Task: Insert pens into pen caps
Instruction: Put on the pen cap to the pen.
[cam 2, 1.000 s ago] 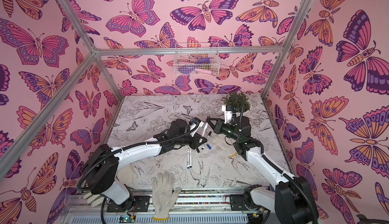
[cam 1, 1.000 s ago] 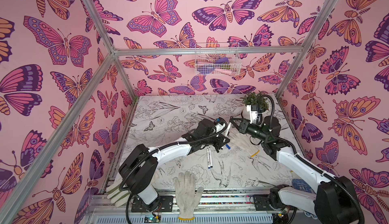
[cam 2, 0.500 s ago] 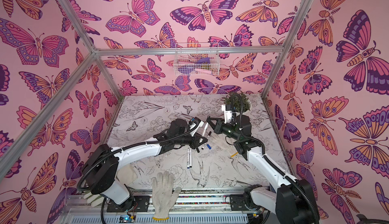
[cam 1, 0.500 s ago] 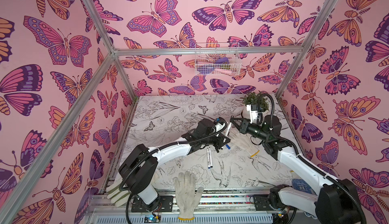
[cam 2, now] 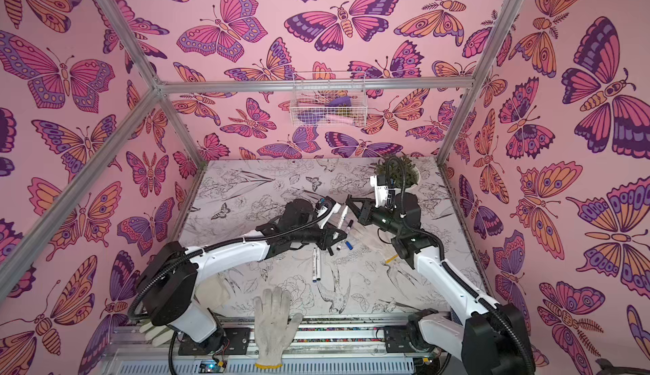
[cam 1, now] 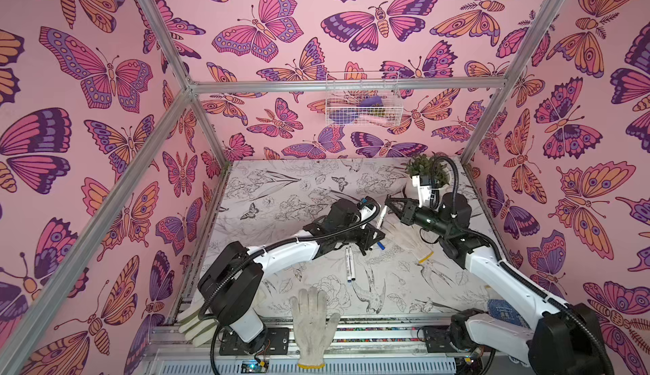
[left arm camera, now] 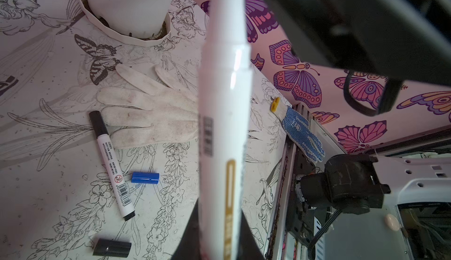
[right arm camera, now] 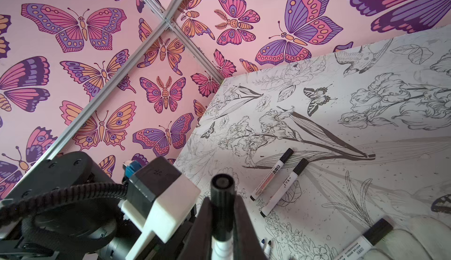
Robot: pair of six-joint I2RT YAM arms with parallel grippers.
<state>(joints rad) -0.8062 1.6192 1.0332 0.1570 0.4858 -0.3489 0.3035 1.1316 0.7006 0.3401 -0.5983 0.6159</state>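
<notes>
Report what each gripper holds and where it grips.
The left gripper clamps a white pen by its barrel; the right gripper pinches a black cap by its sides.

Pink butterfly-print walls [cam 1: 281, 21] all round, alu frame bars [cam 1: 344, 84] at edges & corners. White wire basket [cam 1: 362, 98] on back wall, high above & beyond jaws. Surface [cam 1: 281, 186] under jaws: white w/ b&w flower & bird sketches. Potted plant [cam 1: 420, 165] just behind right-side jaws. Light even, shadows soft.

Held pen [left arm camera: 224, 124]: blurred, both ends cropped in left wrist view; pen cap [right arm camera: 222, 205]: one end cropped in right wrist view; wire basket [cam 1: 362, 98]: contents indistinct.
</notes>
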